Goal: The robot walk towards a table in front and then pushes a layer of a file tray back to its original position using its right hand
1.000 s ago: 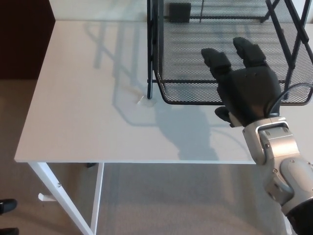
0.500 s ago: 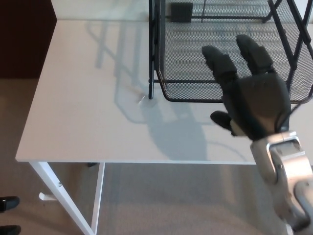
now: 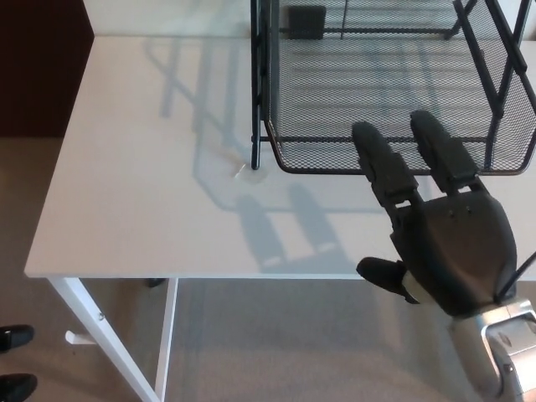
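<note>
The black wire file tray [image 3: 394, 84] sat at the upper right of the frame on the white desk [image 3: 151, 184], and its bottom layer [image 3: 335, 155] stuck out toward the lower edge of the picture. The right robot hand [image 3: 435, 226] was at the lower right with its fingers [image 3: 381, 163] straight and spread apart, holding nothing, their tips by the front rim of that layer. Two dark fingertips of the left hand showed above the floor at the lower left.

Black right hand [image 3: 448, 251], two thick segmented fingers [image 3: 383, 163], stubby thumb, silver wrist
</note>
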Motion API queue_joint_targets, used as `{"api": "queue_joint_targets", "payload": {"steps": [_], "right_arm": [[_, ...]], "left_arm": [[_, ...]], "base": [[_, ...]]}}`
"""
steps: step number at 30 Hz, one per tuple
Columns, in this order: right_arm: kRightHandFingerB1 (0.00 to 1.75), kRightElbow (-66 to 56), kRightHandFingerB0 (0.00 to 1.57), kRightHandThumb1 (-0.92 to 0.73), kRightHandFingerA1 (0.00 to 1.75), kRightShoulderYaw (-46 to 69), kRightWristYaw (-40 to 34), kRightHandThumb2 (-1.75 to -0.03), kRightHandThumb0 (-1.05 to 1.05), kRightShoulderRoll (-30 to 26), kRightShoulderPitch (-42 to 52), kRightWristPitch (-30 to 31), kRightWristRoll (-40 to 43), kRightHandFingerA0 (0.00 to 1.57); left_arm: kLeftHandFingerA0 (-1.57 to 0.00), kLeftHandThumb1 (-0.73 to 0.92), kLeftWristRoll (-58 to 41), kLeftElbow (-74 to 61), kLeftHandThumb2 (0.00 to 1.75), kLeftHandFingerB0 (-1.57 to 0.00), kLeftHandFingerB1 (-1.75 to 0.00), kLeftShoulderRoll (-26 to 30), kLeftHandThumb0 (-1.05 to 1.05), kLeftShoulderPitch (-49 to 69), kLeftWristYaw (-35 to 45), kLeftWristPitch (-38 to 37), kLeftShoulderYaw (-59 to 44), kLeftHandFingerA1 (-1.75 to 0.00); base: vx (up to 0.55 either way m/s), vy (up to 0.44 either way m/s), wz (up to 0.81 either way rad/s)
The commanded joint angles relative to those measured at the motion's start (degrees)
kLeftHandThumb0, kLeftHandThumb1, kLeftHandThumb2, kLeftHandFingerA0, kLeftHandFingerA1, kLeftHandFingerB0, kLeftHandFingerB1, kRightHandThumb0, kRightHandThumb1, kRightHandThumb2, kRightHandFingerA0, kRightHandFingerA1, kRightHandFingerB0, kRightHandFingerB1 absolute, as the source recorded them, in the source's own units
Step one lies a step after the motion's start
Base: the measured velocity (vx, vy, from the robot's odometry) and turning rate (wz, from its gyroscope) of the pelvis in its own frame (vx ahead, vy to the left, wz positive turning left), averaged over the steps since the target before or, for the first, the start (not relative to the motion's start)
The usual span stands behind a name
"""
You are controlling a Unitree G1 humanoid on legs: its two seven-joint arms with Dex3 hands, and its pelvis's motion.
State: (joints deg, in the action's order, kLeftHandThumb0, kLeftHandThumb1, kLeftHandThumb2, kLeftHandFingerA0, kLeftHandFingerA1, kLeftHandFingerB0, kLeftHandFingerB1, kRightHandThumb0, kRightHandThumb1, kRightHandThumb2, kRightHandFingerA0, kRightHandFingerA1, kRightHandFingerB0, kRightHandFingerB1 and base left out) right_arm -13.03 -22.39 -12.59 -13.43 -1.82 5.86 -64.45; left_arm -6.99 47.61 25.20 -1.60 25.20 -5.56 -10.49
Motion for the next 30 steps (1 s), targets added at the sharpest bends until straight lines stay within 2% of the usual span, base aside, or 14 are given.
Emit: {"api": "queue_joint_targets", "payload": {"steps": [1, 3, 7, 9, 10, 13, 15, 18, 19, 20, 22, 24, 29, 30], "right_arm": [[0.00, -3.2, 0.00, -0.46, 0.00, 0.8, 1.2, -0.82, -0.83, -1.3, 4.1, -0.1, 0.9, 0.00], [0.01, -7.3, 0.00, -0.45, 0.00, 1.2, -1.0, -0.82, -0.81, -2.4, 7.9, -1.8, 0.8, 0.00], [0.00, -16.7, 0.00, -0.48, 0.00, 5.2, -17.1, -0.83, -0.81, -6.4, 23.0, -11.8, 3.5, 0.00], [0.00, -16.9, 0.00, -0.48, 0.00, 5.6, -17.9, -0.83, -0.81, -6.4, 23.6, -12.6, 3.7, 0.00], [0.11, -17.4, 0.00, -0.42, 0.08, 7.5, -18.7, -0.77, -0.65, -6.8, 27.5, -17.4, 9.8, 0.00], [0.20, -17.2, 0.04, -0.37, 0.19, 15.8, -19.9, -0.76, -0.54, -8.1, 46.0, -34.2, 31.3, 0.02], [0.27, -13.4, 0.03, -0.37, 0.24, 18.4, -20.6, -0.76, -0.51, -8.6, 48.6, -38.9, 34.4, 0.01], [0.24, -9.6, 0.07, -0.49, 0.29, 22.1, -17.8, -0.55, -0.47, -7.6, 51.4, -38.7, 38.0, 0.02], [0.24, -8.7, 0.07, -0.49, 0.29, 23.0, -15.8, -0.55, -0.47, -6.9, 52.3, -37.6, 40.0, 0.02], [0.28, -6.1, 0.00, -0.35, 0.27, 23.8, -13.3, -0.75, -0.45, -5.9, 51.9, -37.1, 43.3, 0.02], [0.26, -3.9, 0.01, -0.37, 0.27, 24.7, -9.7, -0.76, -0.46, -5.0, 51.2, -35.4, 46.6, 0.02], [0.22, 0.8, 0.00, -0.40, 0.31, 26.3, -1.6, -0.77, -0.52, -2.5, 48.1, -26.0, 50.6, 0.00], [0.29, 9.5, 0.00, -0.40, 0.37, 26.7, 6.5, -0.79, -0.44, -0.3, 44.0, -23.7, 56.7, 0.00], [0.20, 14.2, 0.04, -0.53, 0.28, 27.3, 8.7, -0.66, -0.50, 1.0, 40.4, -23.0, 58.5, 0.04]], "left_arm": [[-0.55, 0.57, -0.1, 1.3, 0.56, -0.46, -0.39, 1.1, -0.10, -1.3, 0.5, 0.5, -0.6, -0.49], [-0.55, 0.57, -0.7, 1.9, 0.56, -0.46, -0.39, 1.1, -0.11, -2.0, 1.3, 0.7, -1.0, -0.50], [-0.54, 0.54, 0.1, 3.0, 0.60, -0.47, -0.42, 1.6, -0.16, -4.1, 1.1, 0.3, -0.6, -0.51], [-0.54, 0.54, 0.2, 3.2, 0.60, -0.47, -0.42, 1.6, -0.16, -4.4, 1.1, 0.3, -0.6, -0.51], [-0.54, 0.53, 0.1, 3.8, 0.59, -0.46, -0.42, 1.5, -0.15, -4.8, 1.0, 0.5, -0.7, -0.51], [-0.57, 0.60, 0.2, 4.9, 0.57, -0.46, -0.39, 1.3, -0.10, -4.7, 0.9, 0.3, -0.7, -0.50], [-0.56, 0.58, 0.4, 4.8, 0.57, -0.45, -0.39, 1.3, -0.12, -4.3, 0.7, 0.6, -0.5, -0.49], [-0.55, 0.57, -0.1, 5.7, 0.56, -0.45, -0.40, 1.1, -0.09, -3.8, 1.1, 0.5, -0.9, -0.51], [-0.55, 0.57, -0.5, 6.1, 0.56, -0.45, -0.40, 1.0, -0.09, -3.7, 1.3, 0.4, -1.2, -0.51], [-0.56, 0.57, -0.6, 6.2, 0.56, -0.45, -0.40, 1.0, -0.10, -3.5, 1.4, 0.4, -1.4, -0.51], [-0.58, 0.56, -1.0, 6.2, 0.56, -0.45, -0.40, 0.7, -0.09, -3.7, 1.2, 0.8, -1.7, -0.52], [-0.53, 0.57, -1.4, 6.2, 0.56, -0.43, -0.39, 0.3, -0.10, -3.3, 1.1, 1.1, -2.0, -0.50], [-0.56, 0.57, -1.4, 6.4, 0.56, -0.44, -0.39, 0.2, -0.10, -1.9, 1.1, 0.5, -2.1, -0.50], [-0.57, 0.57, -1.3, 6.8, 0.56, -0.43, -0.39, 0.4, -0.09, -2.4, 1.1, 0.6, -2.2, -0.52]], "base": [[0.00, 0.000, 0.00], [0.00, 0.000, 0.00], [0.00, 0.000, 0.00], [0.00, 0.000, 0.00], [0.00, 0.000, 0.00], [0.00, 0.000, 0.00], [0.00, 0.000, 0.00], [0.00, 0.000, 0.00], [0.00, 0.000, 0.00], [0.00, 0.000, 0.00], [0.00, 0.000, 0.00], [0.00, 0.000, 0.00], [0.00, 0.000, 0.00], [0.00, 0.000, 0.00]]}}
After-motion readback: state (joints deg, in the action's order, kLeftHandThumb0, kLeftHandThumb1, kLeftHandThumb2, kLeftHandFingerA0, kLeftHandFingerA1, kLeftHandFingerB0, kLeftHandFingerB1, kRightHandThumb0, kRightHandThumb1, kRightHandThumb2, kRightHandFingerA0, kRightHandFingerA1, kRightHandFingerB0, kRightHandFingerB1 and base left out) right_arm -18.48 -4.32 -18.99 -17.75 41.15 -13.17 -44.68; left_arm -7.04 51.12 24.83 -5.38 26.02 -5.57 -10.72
